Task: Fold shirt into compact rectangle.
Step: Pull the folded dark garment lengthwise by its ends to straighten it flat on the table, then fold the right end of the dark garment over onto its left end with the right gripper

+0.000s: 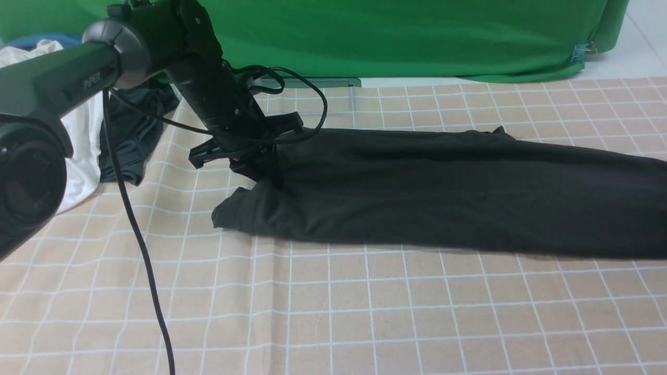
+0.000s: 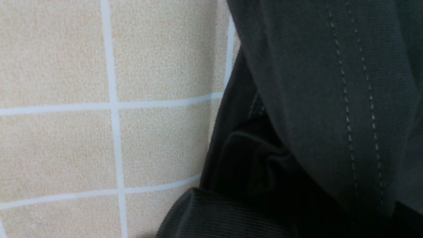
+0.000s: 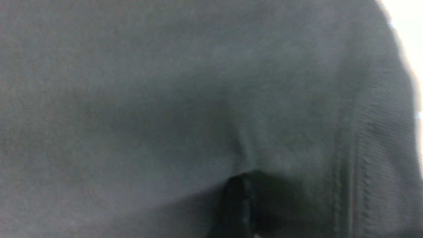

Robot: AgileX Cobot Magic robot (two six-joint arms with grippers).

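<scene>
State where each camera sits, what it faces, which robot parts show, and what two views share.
Front: between the arms, facing forward at shirt on checked cloth; left arm, left gripper show.
Left wrist: left arm, close on shirt hem and cloth; no robot part.
Right wrist: right arm, pressed against shirt, blurred.
Shared: first two show shirt, cloth.

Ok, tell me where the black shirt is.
In the front view the black shirt lies stretched across the checked tablecloth, from centre to right edge, its left end at the left fingers.
</scene>
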